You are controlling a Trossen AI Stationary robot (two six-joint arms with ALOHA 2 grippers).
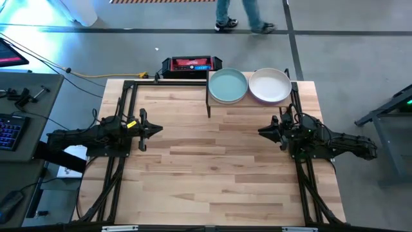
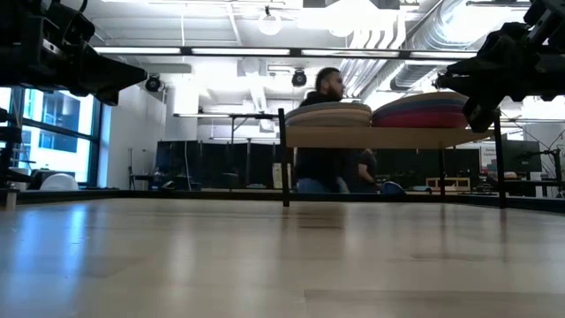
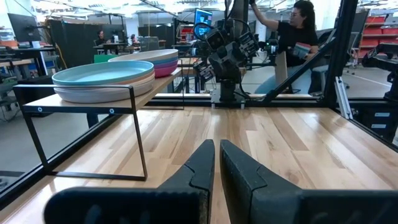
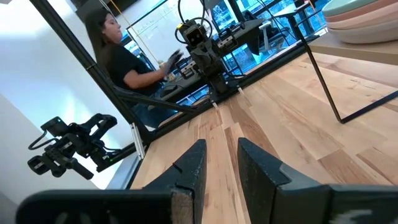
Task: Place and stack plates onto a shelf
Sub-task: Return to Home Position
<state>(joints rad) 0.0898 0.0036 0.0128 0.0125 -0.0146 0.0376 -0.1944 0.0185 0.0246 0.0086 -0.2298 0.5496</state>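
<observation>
High view: both grippers idle, every visible plate on the shelf.
Shelf (image 1: 248,100) upper centre-right, long axis across frame. Right gripper (image 1: 262,131) nearer, just below it, fingers narrowly apart, empty. Left gripper (image 1: 159,129) mid-left, fingers together. Two stacks: light-blue plate (image 1: 228,86) tops left, white plate (image 1: 270,85) right.

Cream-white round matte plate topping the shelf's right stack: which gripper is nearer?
Right. The right gripper hovers just short of the cream-white plate; the left gripper is far across the table.
</observation>
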